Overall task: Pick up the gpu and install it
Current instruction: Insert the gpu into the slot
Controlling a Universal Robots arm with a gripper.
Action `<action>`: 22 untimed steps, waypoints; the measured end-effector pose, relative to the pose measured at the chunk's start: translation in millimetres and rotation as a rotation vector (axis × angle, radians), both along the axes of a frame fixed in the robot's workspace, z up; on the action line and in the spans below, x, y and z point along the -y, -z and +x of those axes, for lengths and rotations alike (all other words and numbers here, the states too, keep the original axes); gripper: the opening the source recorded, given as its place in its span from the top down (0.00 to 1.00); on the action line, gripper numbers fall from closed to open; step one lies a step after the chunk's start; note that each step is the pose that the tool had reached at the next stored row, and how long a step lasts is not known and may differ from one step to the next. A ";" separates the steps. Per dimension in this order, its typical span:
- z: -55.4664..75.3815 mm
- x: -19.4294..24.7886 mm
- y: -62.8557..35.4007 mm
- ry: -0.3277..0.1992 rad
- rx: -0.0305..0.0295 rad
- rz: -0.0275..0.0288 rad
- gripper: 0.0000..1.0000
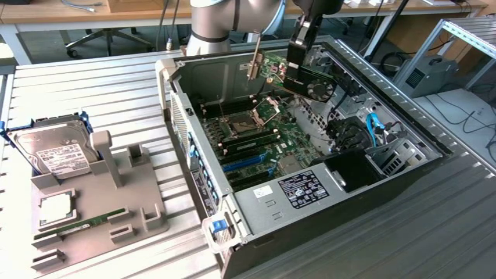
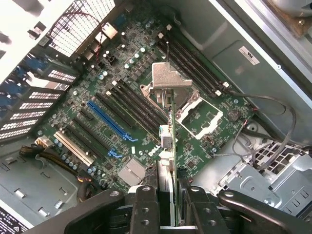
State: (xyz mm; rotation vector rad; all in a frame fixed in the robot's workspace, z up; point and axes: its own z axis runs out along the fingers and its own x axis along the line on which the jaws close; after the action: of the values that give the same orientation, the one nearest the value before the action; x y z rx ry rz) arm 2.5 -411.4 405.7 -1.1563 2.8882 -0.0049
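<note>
While my end effector point(image 1: 298, 53) grips the gpu point(image 1: 307, 81) edge-down above the motherboard point(image 1: 268, 145) of the open computer case point(image 1: 310, 232), I judge the pickup done and the seating not yet done.

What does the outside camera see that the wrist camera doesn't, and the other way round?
Exterior view: the hard drive and memory stick sitting in the grey holder beside the computer case, plus the silver arm.

Wrist view: the graphics card seen edge-on, pinched by the gripper between its black fingers.

Both: the graphics card held above the green motherboard inside the open case.
</note>
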 end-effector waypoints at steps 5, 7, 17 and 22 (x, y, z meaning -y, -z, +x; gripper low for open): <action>0.0 0.0 0.0 -0.017 0.0000 0.0000 0.73; 0.0 0.0 0.0 -0.024 0.0000 0.0000 0.73; 0.0 0.0 0.0 -0.057 0.0000 -0.0001 0.73; 0.0 0.0 0.0 -0.074 0.0000 0.0000 0.73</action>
State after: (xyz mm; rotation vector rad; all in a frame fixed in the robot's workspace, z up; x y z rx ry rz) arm 2.6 -411.4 405.7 -1.2620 2.8434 -0.0032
